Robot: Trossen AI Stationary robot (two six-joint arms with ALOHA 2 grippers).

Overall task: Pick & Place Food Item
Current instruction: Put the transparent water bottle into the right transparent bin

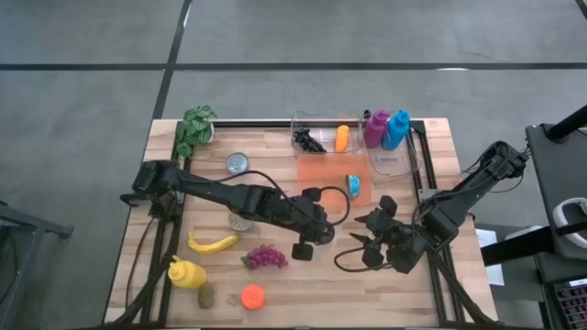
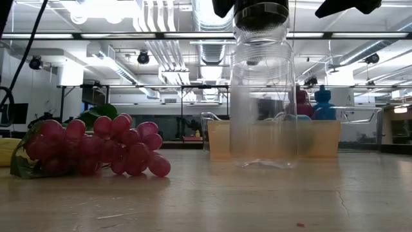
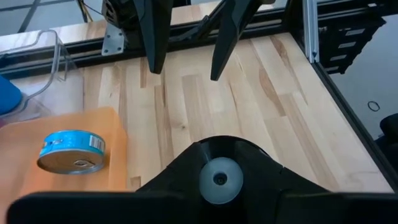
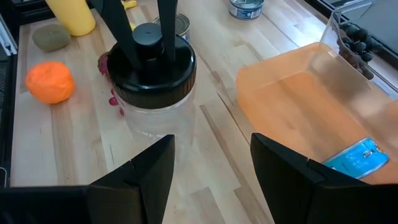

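**Left end effector on the jar lid at mid-table**

At the centre of the high view, the left end effector (image 4: 148, 37) stands over a clear jar (image 4: 152, 93), its two fingers pinching the small knob on the jar's black lid (image 4: 151, 62); they look closed on it, though how firmly I cannot tell. Just right of it, the right end effector (image 4: 211, 165) faces the jar with fingers apart, holding nothing. Beyond, toward the upper right of the high view, an orange tray (image 1: 321, 174) carries a blue tin (image 1: 353, 186). Grapes (image 1: 266, 258) lie left of the jar; a banana (image 1: 213, 243), an orange (image 1: 252, 296) and a yellow bottle (image 1: 186, 272) sit lower left. My judgement: the jar is being handled, lifted or released. Next, whichever food is chosen needs a clear approach around it.
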